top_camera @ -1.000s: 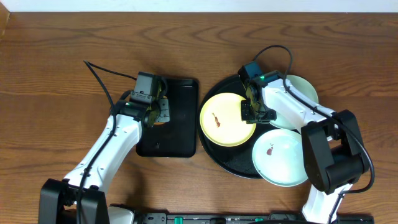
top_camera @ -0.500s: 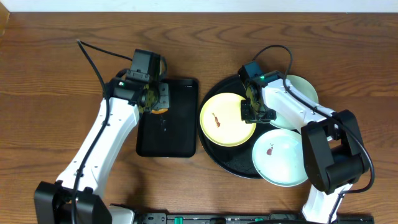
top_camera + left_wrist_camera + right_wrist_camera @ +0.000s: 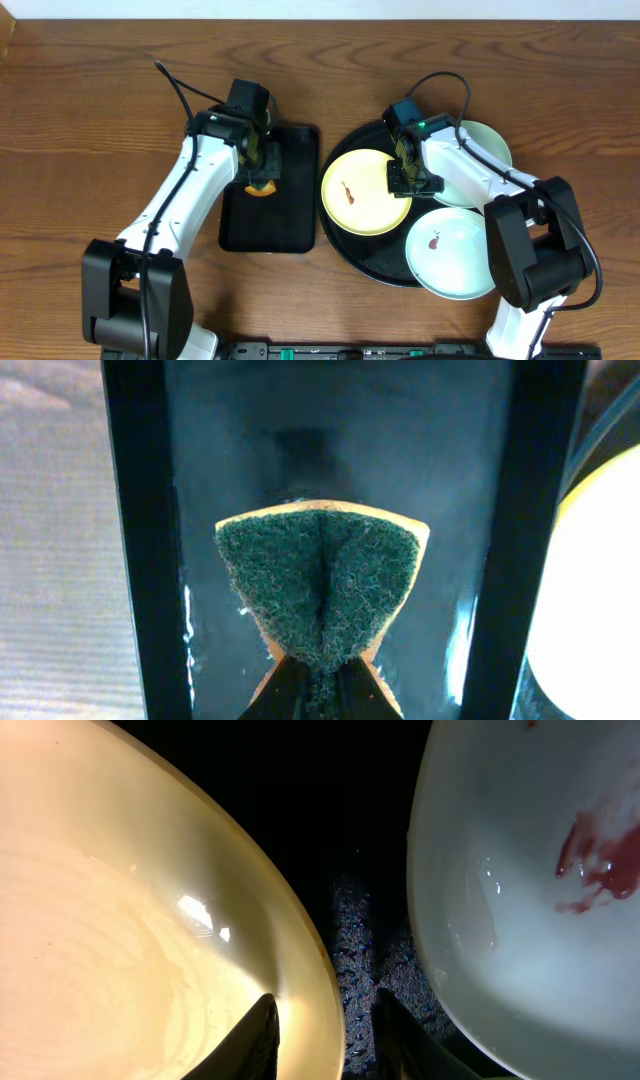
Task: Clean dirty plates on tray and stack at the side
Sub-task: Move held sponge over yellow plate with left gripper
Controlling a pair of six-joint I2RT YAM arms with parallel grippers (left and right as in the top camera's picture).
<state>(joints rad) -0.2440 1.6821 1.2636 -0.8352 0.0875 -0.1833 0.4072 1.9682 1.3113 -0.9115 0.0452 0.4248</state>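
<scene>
Tabletop (image 3: 90, 120): I see brown wood grain running out to the left of everything.
Left gripper (image 3: 320, 695): I have it clamped tight on the sponge (image 3: 320, 590), which is folded with the green scrub face outward and the orange edge showing.
Rectangular tray (image 3: 290, 225): black and wet-looking; the sponge hangs over its far half.
Round tray (image 3: 372, 268): glossy black, just right of the rectangular one, with all three plates on it.
Yellow plate (image 3: 360, 195): left part of the round tray, small reddish smear.
Right gripper (image 3: 325, 1040): jaws partly apart, astride the yellow plate's right rim; I cannot tell whether they pinch it.
Near mint plate (image 3: 445, 250): red smear, overhanging the tray's near-right rim.
Far mint plate (image 3: 492, 148): far right, partly under my right arm.
</scene>
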